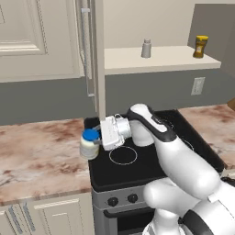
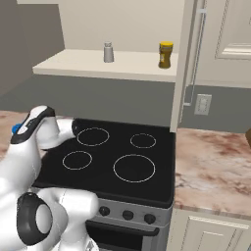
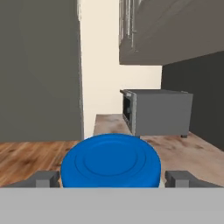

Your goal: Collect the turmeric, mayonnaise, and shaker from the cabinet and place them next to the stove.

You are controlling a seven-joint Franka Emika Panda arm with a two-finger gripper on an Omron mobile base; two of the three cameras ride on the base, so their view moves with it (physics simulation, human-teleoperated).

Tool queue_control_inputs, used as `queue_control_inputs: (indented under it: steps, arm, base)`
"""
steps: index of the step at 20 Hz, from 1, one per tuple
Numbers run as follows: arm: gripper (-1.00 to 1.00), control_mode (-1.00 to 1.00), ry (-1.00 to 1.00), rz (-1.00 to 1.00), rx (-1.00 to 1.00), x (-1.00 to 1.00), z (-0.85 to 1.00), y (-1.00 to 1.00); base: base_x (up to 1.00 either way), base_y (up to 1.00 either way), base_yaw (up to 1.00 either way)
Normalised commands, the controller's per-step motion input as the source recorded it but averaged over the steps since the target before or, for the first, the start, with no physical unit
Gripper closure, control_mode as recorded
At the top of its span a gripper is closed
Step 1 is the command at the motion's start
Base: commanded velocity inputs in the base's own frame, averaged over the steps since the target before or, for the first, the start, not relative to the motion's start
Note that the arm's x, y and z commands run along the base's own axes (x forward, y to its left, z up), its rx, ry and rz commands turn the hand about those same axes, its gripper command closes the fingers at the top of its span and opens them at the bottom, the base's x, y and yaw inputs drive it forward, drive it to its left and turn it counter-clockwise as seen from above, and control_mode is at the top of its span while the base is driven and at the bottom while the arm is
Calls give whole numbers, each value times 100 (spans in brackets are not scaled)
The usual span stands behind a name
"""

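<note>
The mayonnaise (image 1: 89, 144), a squat white jar with a blue lid, is held in my gripper above the stove's left edge. My gripper (image 1: 99, 137) reaches in sideways from over the stove (image 1: 137, 167). It is closed on the jar, with one finger on each side of the jar. In the hand view the blue lid (image 3: 110, 162) lies between the fingertips (image 3: 43, 178). The grey shaker (image 1: 146, 47) and the yellow-orange turmeric (image 1: 200, 46) stand on the cabinet shelf (image 1: 160, 62) above. From the right base view the shaker (image 2: 108, 52) and turmeric (image 2: 165, 54) stand on the shelf too.
The open cabinet door (image 1: 98, 55) hangs down over the stove's back left corner, close to my wrist. Marble counter (image 1: 41, 151) runs along both sides of the stove. A wall outlet (image 1: 198, 85) sits under the shelf. A grey microwave (image 3: 157, 111) stands further along the counter.
</note>
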Motion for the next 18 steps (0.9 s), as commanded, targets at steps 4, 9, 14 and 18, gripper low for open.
queue_control_inputs:
  steps: [4, 9, 14, 18]
  arm:
    - [100, -100, 0, 0, 0, 49, -9, 24]
    - [100, -100, 0, 0, 0, 42, -16, 17]
    - [100, -100, 0, 0, -1, 37, -18, 26]
    - [100, -100, 0, 0, 0, 31, -23, 31]
  base:
    - [0, 0, 0]
    - [0, 0, 0]
    - [0, 0, 0]
    - [0, 0, 0]
